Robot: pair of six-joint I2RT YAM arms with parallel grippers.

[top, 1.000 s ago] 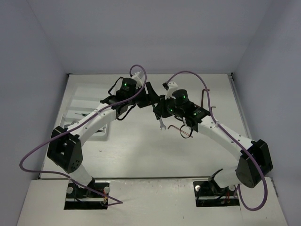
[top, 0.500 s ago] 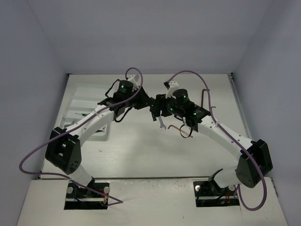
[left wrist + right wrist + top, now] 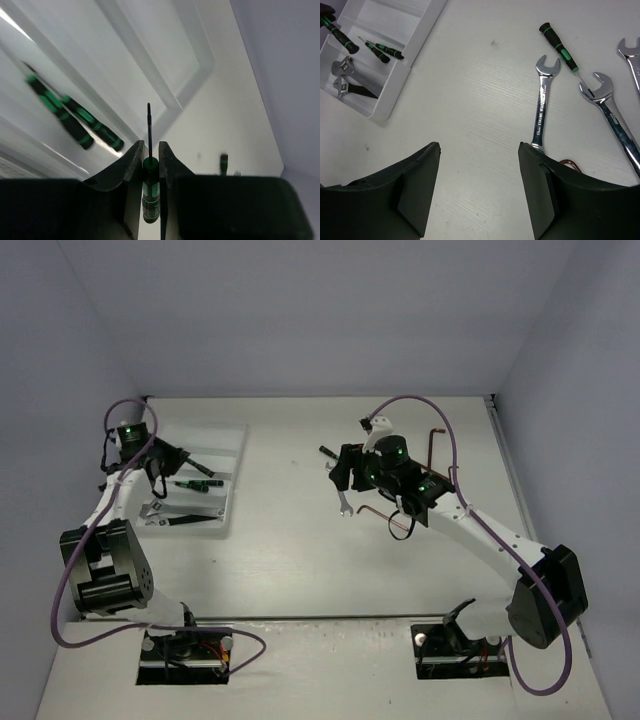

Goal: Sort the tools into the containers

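**Left claw holds screwdriver over tray; right claw empty over table**

Obs. 1: the left gripper (image 3: 150, 150) is clenched on a green-black screwdriver (image 3: 150, 192). The shaft points straight ahead past the fingertips, above the white tray (image 3: 209, 59). Ahead-left of this claw, two more screwdrivers (image 3: 75, 120) lie together in one compartment.

Obs. 2: the right gripper (image 3: 479, 150) is released, jaws wide apart with nothing between them, above the table (image 3: 470, 100). Ahead-right of it lies a silver wrench (image 3: 543, 105). A loose screwdriver (image 3: 559, 48) and a second wrench (image 3: 612, 122) lie further right. An adjustable wrench (image 3: 345, 85) sits in the tray, far ahead-left.
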